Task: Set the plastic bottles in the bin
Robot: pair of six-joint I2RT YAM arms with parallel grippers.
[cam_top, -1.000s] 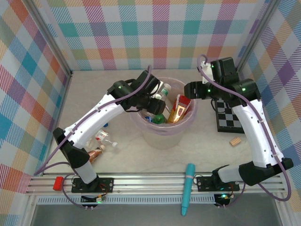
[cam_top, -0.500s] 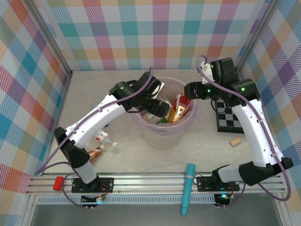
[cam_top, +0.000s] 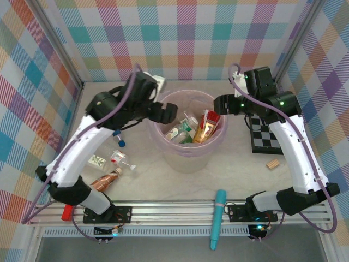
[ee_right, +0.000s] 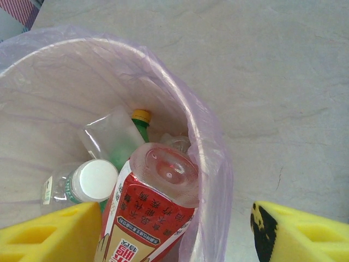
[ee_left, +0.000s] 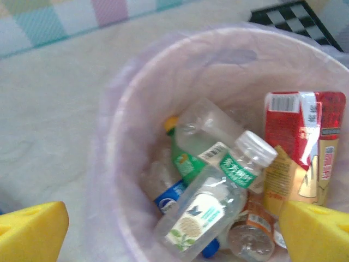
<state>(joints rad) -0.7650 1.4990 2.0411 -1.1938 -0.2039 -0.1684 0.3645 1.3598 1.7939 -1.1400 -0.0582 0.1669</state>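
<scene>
If you go by the top view, four bottles lie on the surface [cam_top: 163, 185] at the left: a copper bottle [cam_top: 106, 180] nearest the arm bases, a clear bottle [cam_top: 97, 161] and a red-marked bottle [cam_top: 120, 159] just past it, and a blue-capped bottle [cam_top: 120, 143] further back, half under the arm. The left claw [cam_top: 168, 113] hangs at the left rim of the bin [cam_top: 188, 161]. Its wrist view settles the state: yellow fingertips [ee_left: 32, 229] spread wide in the bottom corners, nothing between them. That view also looks into the heap in the bin, with a white-capped bottle [ee_left: 218, 191] across a green bottle [ee_left: 182, 161]. A red-labelled bottle [cam_top: 207, 126] leans on the right wall, base up in the right wrist view. The right claw [cam_top: 218, 105] hovers over that rim, fingers apart, gripping nothing as far as I can see. Off to the right, the top view has a checkered board [cam_top: 265, 136], and a teal tube [cam_top: 218, 218] up front.
</scene>
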